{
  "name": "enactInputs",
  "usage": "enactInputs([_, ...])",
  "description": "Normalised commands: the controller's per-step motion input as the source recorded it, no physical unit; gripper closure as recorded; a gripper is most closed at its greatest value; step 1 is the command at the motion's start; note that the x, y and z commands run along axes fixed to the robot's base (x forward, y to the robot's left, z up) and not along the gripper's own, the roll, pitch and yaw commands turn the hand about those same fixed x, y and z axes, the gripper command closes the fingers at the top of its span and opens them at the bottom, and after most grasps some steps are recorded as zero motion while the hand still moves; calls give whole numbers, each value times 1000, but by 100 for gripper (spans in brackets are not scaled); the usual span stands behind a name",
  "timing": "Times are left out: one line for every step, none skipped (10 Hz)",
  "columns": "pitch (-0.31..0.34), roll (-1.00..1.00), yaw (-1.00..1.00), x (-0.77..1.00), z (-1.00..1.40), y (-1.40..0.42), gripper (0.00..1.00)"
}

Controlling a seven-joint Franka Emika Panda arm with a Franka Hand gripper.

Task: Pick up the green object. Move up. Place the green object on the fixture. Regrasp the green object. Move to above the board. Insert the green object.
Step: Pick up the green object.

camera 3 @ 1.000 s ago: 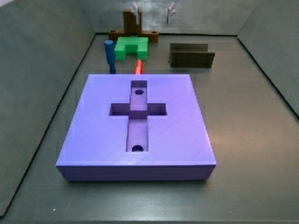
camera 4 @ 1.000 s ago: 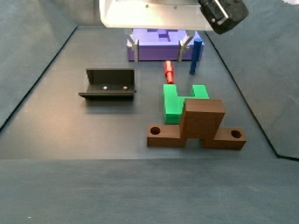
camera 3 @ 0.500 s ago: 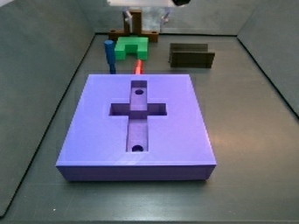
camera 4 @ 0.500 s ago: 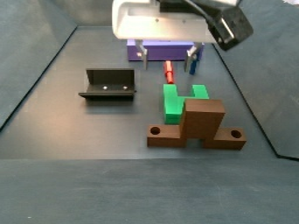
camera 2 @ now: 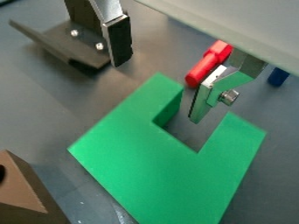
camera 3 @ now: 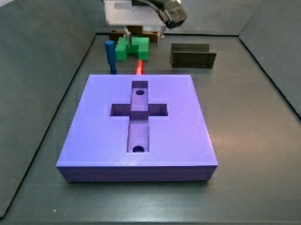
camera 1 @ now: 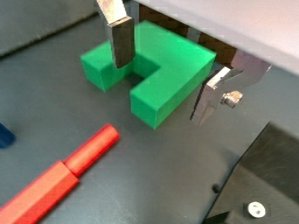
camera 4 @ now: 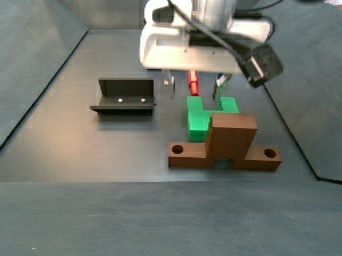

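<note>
The green object (camera 1: 163, 70) lies flat on the dark floor, a U-shaped block with its notch showing in both wrist views (camera 2: 163, 171). My gripper (camera 1: 160, 87) hangs open over it, one silver finger on each side of one leg of the U and neither touching. A side view shows the gripper (camera 4: 194, 88) low above the green object (camera 4: 202, 115). The fixture (camera 4: 124, 96) stands apart to one side, also seen as the fixture (camera 3: 192, 56). The board (camera 3: 137, 119) fills the near half of a side view; the arm hides it in the side view from the far end.
A red peg (camera 1: 65, 171) lies on the floor beside the green object. A blue upright peg (camera 3: 109, 54) stands near the board's far corner. A brown cross-shaped piece (camera 4: 227, 145) sits close to the green object. Dark walls enclose the floor.
The gripper has come down from above the scene and now hangs low over the green object, still open. Nothing else has moved.
</note>
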Motion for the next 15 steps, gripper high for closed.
enactInputs([-49,53,17,0,-249,0,0])
enactInputs([-21,51,86,0,-151,0,0])
enactInputs([0,79,106,0,-143,0,0])
enactInputs([-1,103,114,0,-194,0,0])
enactInputs([-9,87,71,0,-240,-6,0])
enactInputs([-3,64,31,0,-200,0,0])
enactInputs([0,49,0,0,-17,0,0])
enactInputs([0,0,0,0,0,0,0])
enactInputs([0,0,0,0,0,0,100])
enactInputs([0,0,0,0,0,0,100])
enactInputs([0,0,0,0,0,0,100])
enactInputs([0,0,0,0,0,0,100])
enactInputs([0,0,0,0,0,0,100])
enactInputs([0,0,0,0,0,0,100])
enactInputs([0,0,0,0,0,0,100])
